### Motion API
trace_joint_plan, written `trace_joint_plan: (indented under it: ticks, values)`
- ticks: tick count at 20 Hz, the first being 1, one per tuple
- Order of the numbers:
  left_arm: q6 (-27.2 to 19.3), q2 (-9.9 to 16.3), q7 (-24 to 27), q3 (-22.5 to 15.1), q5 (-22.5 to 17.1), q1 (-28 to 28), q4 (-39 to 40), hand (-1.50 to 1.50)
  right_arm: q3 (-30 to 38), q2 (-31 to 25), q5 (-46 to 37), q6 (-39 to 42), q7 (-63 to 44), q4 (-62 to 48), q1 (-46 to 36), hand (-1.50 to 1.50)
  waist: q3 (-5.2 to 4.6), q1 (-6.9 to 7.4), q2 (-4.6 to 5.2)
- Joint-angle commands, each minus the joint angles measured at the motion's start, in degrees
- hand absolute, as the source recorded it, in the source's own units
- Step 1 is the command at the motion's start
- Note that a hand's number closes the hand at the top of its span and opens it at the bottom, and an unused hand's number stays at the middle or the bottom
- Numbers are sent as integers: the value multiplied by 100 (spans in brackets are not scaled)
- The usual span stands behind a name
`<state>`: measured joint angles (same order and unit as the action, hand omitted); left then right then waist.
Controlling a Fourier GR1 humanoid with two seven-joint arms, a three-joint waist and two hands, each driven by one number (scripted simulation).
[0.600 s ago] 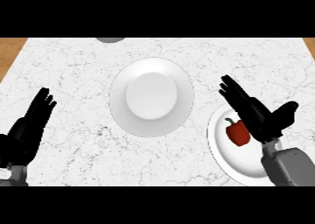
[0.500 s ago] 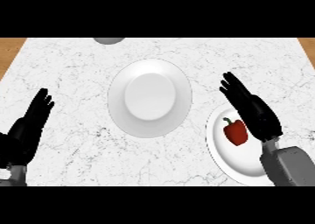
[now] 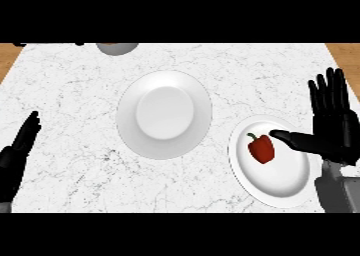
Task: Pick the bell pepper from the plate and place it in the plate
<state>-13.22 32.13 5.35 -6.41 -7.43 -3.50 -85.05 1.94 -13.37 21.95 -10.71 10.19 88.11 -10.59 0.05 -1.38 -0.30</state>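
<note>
White marbled stone with fine grey veins makes up the surface (image 3: 79,90), and strips of brown wood show past its left and right edges near the top. A large white plate (image 3: 164,114) sits around the middle, a little left of centre, with a raised inner ring and nothing on it. A second white plate (image 3: 275,177) lies to the lower right, well apart from the first, and on its left half rests the red bell pepper (image 3: 261,148), lying with its dark green stem pointing up and to the left. The right hand (image 3: 335,125) stands over the right rim of that plate, back toward the view, fingers straight and spread upward, while its thumb stretches left across the plate so that the tip lies just beside the pepper's upper right side; whether it touches cannot be told. Nothing is held in it. A grey forearm (image 3: 344,192) runs down from it to the lower right corner. The left hand (image 3: 14,156) shows at the left edge, seen edge-on, fingers straight and pointing up, resting over the stone and holding nothing. At the top edge, left of centre, a small grey rounded object (image 3: 115,48) is cut off by the frame.
</note>
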Motion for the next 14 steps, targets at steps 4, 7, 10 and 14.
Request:
trace_joint_plan:
  ticks: [4,7,10,14]
  values:
    - [-24,-142,312,26,249,-205,87,0,-20,953,-362,-935,1109,1418,1343,-150,-7,72,10]
    - [-12,-360,206,-17,537,77,181,0,-263,534,-524,-643,447,2315,1948,-150,-7,87,20]
    - [-31,-384,437,-27,484,-232,209,0,-688,98,-887,-74,462,2269,2534,-150,-10,78,16]
    - [-144,-467,234,-146,595,-171,93,0,-507,-1066,-1302,67,-878,2667,2622,-150,-19,70,16]
